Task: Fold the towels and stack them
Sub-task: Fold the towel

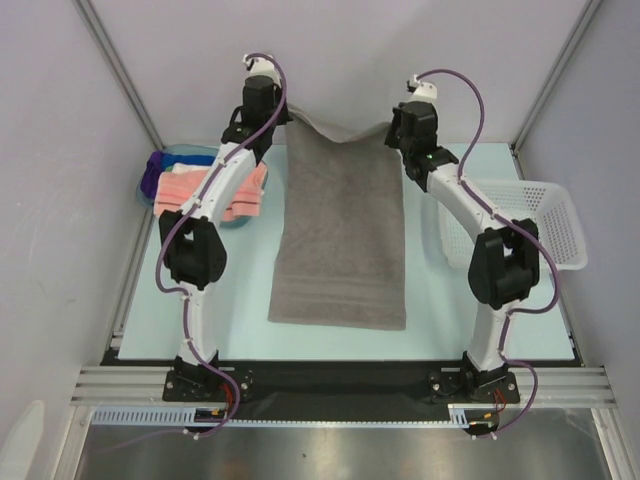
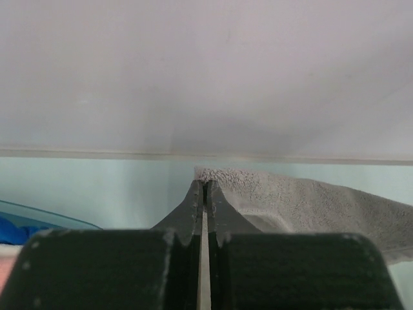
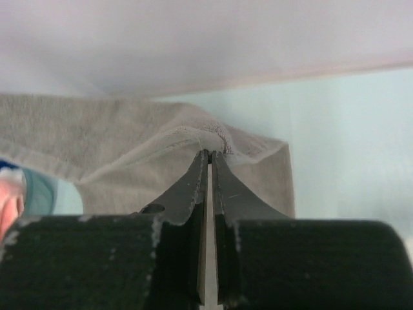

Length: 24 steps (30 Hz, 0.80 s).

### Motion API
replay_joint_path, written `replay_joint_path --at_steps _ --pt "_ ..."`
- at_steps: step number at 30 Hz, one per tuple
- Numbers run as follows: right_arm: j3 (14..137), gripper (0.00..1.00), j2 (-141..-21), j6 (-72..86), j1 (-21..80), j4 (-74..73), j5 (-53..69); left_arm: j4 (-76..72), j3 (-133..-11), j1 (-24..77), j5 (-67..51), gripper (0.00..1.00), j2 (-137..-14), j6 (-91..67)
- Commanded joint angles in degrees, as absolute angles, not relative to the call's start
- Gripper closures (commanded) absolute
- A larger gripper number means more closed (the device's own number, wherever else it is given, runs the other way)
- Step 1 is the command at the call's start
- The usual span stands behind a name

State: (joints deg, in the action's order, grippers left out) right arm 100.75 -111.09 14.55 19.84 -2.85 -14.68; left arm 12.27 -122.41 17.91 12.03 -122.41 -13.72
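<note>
Counting from the top view: 1 grey towel (image 1: pixel 340 240) spread down the middle of the pale table (image 1: pixel 440 320), 1 translucent blue tub (image 1: pixel 190 152) at far left, and 1 white mesh basket (image 1: pixel 552 215) at right. In the tub sits a folded salmon pink stack (image 1: pixel 185 186) with purple cloth (image 1: pixel 155 170) beside it; the number of layers cannot be told. The left gripper (image 2: pixel 205 187) is pinched on the towel's far-left corner, with only a slit between its fingers. The right gripper (image 3: pixel 210 155) clamps the far-right corner the same way. Both corners are raised, so the far hem sags in a shallow curve between the 2 grippers. The near part lies flat, with a woven band across it close to the near hem.
</note>
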Motion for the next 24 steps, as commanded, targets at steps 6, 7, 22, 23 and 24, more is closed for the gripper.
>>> replay_joint_path --at_steps 6,7,22,23,24 --pt "84.1 1.00 -94.1 18.3 22.1 -2.4 -14.2 20.2 -115.5 17.5 8.0 0.99 -112.3 -20.1" --pt "82.7 1.00 -93.0 18.6 22.6 -2.8 -14.3 20.7 -113.7 17.5 6.6 1.00 -109.4 -21.0" --pt "59.2 1.00 -73.2 26.0 27.9 -12.0 -13.5 17.7 -69.7 23.1 7.8 1.00 -83.5 -29.1" --pt "56.7 1.00 -71.3 26.2 28.2 -12.1 -13.4 17.9 -67.4 24.2 8.5 1.00 -82.6 -29.3" --pt "55.6 1.00 -70.1 26.5 28.9 -12.5 -13.5 18.3 -66.4 24.7 9.0 1.00 -81.7 -29.6"
